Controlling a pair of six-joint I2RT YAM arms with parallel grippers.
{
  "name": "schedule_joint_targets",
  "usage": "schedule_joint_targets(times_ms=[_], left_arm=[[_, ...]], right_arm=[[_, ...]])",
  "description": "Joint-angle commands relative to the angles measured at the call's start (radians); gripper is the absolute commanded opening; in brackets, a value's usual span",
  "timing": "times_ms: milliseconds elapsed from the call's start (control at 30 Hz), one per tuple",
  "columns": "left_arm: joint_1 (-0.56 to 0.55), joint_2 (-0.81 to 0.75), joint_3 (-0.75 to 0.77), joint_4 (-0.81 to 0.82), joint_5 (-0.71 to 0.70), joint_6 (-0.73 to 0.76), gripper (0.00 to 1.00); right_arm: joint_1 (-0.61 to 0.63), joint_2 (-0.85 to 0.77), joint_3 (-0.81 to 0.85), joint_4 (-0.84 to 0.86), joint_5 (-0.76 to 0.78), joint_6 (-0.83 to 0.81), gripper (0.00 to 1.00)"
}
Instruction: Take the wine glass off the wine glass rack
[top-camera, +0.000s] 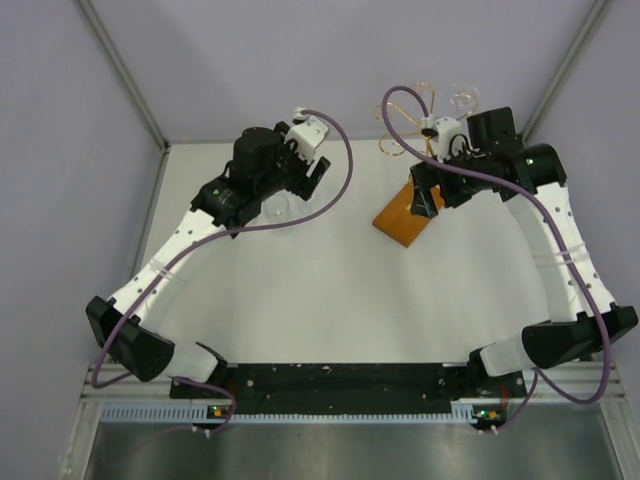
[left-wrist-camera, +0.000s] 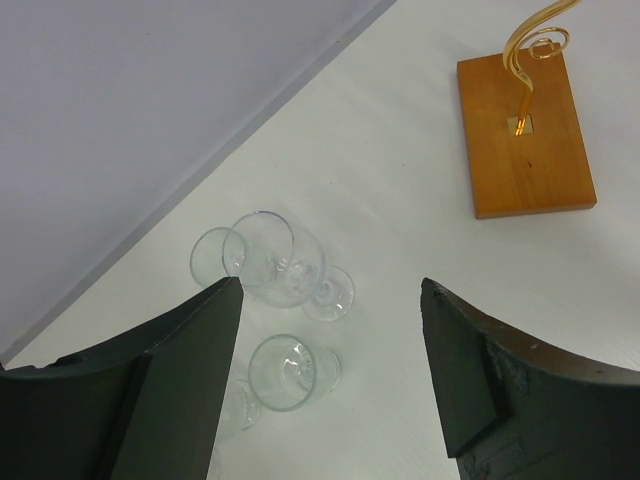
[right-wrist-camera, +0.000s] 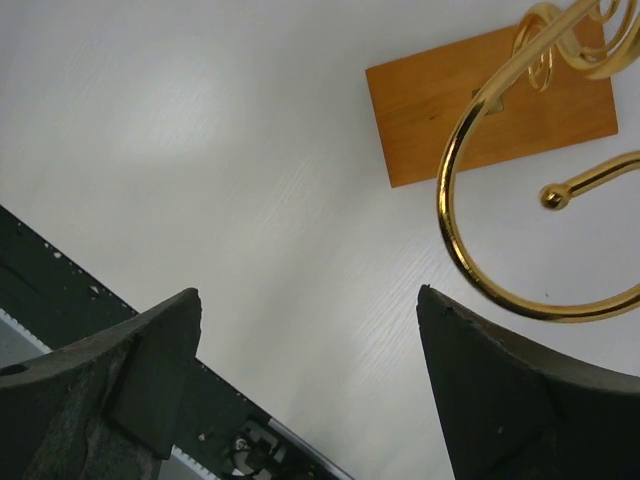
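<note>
Wine glass rack (top-camera: 405, 226): stood at 1 o'clock on the table (top-camera: 300, 290). Wine glass (top-camera: 465, 98): faint, at the rack's 2 o'clock edge; whether it hung there could not be told. Right gripper (right-wrist-camera: 308, 295): jaws spread, empty, beside the rack. Left gripper (left-wrist-camera: 330, 295): spread, empty, above loose glasses (left-wrist-camera: 272, 258) lying at 11 o'clock.

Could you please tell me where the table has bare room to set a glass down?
The middle of the table, between the rack's wooden base and the black rail, is bare. Crowded at back left, where wine glasses lie.

glasses (left-wrist-camera: 272, 262) lie on table (left-wrist-camera: 400, 255), left of rack (left-wrist-camera: 527, 165).
</note>
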Motion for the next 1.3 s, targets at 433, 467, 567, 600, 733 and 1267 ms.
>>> schedule_joint_targets(times_ms=[433, 467, 567, 600, 733, 1267], left_arm=[[0.017, -0.156, -0.15, 0.107, 0.139, -0.094, 0.75], [0.019, -0.169, -0.173, 0.127, 0.188, -0.089, 0.75], [0.017, -0.199, -0.247, 0.178, 0.304, -0.046, 0.75], [0.019, -0.202, -0.267, 0.193, 0.326, -0.034, 0.75], [0.019, -0.196, -0.307, 0.194, 0.352, 0.038, 0.75], [0.016, 0.05, -0.088, -0.024, 0.271, 0.218, 0.73]], right_arm=[[-0.437, -0.08, 0.254, 0.09, -0.496, 0.138, 0.86], [-0.486, -0.057, 0.264, 0.182, -0.546, 0.213, 0.85], [-0.594, -0.003, 0.2, 0.478, -0.58, 0.324, 0.84], [-0.62, 0.014, 0.16, 0.563, -0.569, 0.338, 0.84], [-0.698, 0.1, 0.017, 0.896, -0.569, 0.422, 0.79], [-0.741, 0.667, 0.069, 1.967, -0.948, 0.709, 0.73]])
